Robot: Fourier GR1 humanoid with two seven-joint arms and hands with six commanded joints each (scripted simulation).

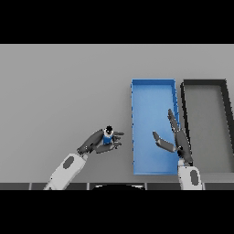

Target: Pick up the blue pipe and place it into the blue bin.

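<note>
The grey table (59, 82) spreads wide and bare on the left. On its right side lie two trays side by side — a dark bin (227, 123) at the far right and the blue bin (153, 83) just left of it, nothing visible inside either. Over the blue bin's right wall hangs the right hand (176, 137), fingers straight and relaxed, holding nothing. Left of the blue bin, near the front edge, the left hand (98, 141) has its fingers curled round the blue pipe (108, 136), which stands roughly upright in the grasp, dark cap on top. The pick looks made; next comes a carry rightward over the bin's left wall — then a release inside. No writing or labels can be read.
</note>
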